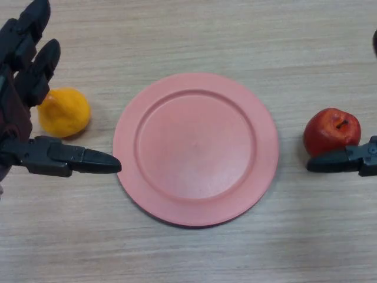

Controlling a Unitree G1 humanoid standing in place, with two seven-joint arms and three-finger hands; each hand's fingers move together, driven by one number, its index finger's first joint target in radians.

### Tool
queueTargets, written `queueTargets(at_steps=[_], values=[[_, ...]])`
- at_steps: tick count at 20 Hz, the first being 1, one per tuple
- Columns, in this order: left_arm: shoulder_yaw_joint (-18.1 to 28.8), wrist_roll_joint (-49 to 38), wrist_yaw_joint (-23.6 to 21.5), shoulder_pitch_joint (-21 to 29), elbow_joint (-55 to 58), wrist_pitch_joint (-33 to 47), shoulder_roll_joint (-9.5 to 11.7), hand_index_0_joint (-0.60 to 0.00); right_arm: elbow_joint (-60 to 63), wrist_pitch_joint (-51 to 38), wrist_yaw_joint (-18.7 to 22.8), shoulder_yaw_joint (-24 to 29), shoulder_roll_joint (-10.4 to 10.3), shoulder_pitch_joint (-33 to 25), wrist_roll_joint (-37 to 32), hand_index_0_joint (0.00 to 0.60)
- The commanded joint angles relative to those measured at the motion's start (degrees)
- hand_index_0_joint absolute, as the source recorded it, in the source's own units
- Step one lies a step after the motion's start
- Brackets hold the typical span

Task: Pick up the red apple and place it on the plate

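The red apple [331, 131] sits on the wooden table, right of the pink plate [195, 148], stem up. My right hand [347, 159] comes in at the right edge. Its straight thumb is well above the apple, only overlapping its lower edge in the view. A dark fingertip shows far above it at the upper right edge, so the hand is open. My left hand [59, 158] is open at the left edge, fingers spread upward, thumb pointing toward the plate's left rim. The plate holds nothing.
A yellow-orange fruit [63, 112] lies left of the plate, between my left hand's fingers and thumb without being held. Bare wooden table [194, 35] surrounds the plate.
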State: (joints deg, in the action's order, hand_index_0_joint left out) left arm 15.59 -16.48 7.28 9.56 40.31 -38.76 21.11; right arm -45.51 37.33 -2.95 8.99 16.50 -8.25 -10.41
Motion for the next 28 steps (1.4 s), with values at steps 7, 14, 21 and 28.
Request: queueTargets(at_steps=[7, 14, 21, 28], values=[[3.91, -1.30, 1.43, 2.14, 0.40, 10.56, 3.31, 0.000, -1.40, -5.39, -1.02, 4.47, 4.09, -3.32, -5.30, 0.000], [2.48, 3.61, 5.59, -1.31, -0.23, 14.87, 1.19, 0.000, 10.45, -13.84, -2.90, 2.18, 4.80, -6.28, 5.12, 0.000], [6.49, 0.87, 6.35, -4.84, 1.20, 16.56, -0.30, 0.000, 29.81, -29.05, -5.95, -1.61, 3.83, -5.66, 23.61, 0.000], [3.39, 5.45, 7.90, -8.83, 3.59, 19.44, -2.98, 0.000, 42.57, -33.92, -3.09, -2.74, 3.10, -8.25, 26.73, 0.400]])
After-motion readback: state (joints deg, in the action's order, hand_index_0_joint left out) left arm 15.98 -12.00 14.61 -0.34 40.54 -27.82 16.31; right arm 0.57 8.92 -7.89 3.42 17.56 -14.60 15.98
